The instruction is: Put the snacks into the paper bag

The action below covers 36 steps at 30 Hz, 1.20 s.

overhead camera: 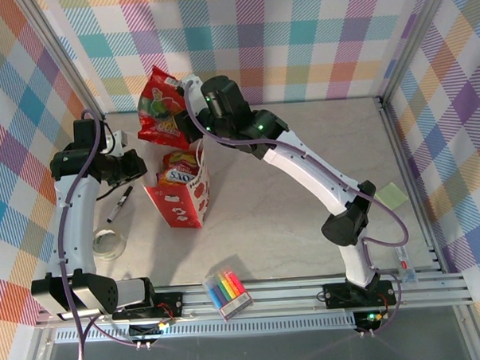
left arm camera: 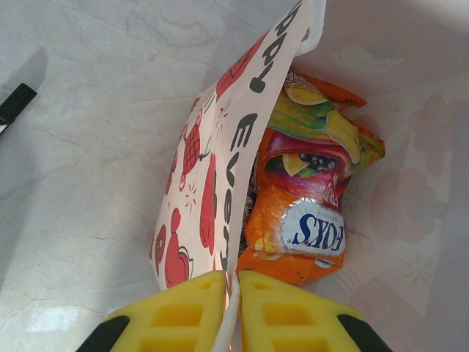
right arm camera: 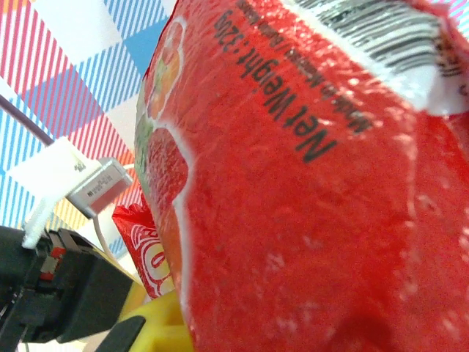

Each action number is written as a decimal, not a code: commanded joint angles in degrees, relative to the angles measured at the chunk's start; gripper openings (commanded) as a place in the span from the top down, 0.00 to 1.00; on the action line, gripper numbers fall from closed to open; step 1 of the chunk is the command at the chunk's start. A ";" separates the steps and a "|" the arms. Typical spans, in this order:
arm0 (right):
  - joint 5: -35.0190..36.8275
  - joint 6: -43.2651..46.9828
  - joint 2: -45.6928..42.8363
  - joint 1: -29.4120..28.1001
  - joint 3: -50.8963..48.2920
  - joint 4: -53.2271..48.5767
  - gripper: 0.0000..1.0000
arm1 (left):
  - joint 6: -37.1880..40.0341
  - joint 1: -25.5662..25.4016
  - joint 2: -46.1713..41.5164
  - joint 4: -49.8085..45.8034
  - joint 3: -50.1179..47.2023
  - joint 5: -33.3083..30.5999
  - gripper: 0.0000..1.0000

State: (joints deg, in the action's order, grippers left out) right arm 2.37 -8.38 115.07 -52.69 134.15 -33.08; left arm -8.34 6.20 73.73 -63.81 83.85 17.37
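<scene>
Toward the tabletop's (overhead camera: 302, 137) far-left corner, our right gripper (overhead camera: 188, 128) clamps a glossy red snack packet (overhead camera: 159, 104); our left gripper (left arm camera: 231, 293) pinches the red-and-white paper bag (overhead camera: 181, 206) by its rim, so we should centre the packet over the mouth before lowering.

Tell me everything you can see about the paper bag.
The bag is small and of paper, red outside with white pictures. Its wall near the left wrist camera is pale with red pictures and black letters. It stands on the table, mouth open upward. The left tool, shut, pinches its rim. An orange packet sits inside, below the rim. A red packet hangs just beyond the mouth; whether they touch is unclear.
</scene>
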 commanded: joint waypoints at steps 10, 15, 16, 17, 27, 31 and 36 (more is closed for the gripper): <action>0.50 6.81 -3.07 -1.28 -5.73 3.37 1.00 | -1.83 0.74 -1.05 1.49 -0.20 1.39 0.87; -1.35 5.73 -3.86 -1.37 -9.15 3.53 1.00 | -2.38 0.75 -1.14 1.85 -0.08 1.57 0.87; -1.80 5.35 -4.12 -1.37 -9.94 3.60 1.00 | -2.38 0.75 -1.14 1.85 -0.07 1.62 0.87; -1.93 5.02 -4.38 -1.37 -10.55 3.78 1.00 | -2.38 0.75 -1.14 1.75 -0.09 1.62 0.87; -5.32 3.49 -5.82 -1.45 -11.46 0.67 1.00 | -2.56 0.74 -1.03 1.74 -0.18 1.19 0.87; -8.12 3.15 -5.23 -1.45 -10.46 -1.82 1.00 | -2.65 0.74 -0.79 1.85 -0.18 1.18 0.87; -11.91 2.68 -2.42 -1.45 -5.55 -8.32 1.00 | -3.08 0.75 -0.46 2.20 -0.18 1.27 0.87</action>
State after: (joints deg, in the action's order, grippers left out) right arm -4.91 -4.95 113.86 -53.67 123.04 -40.93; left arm -10.31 6.20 73.73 -62.59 83.81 17.54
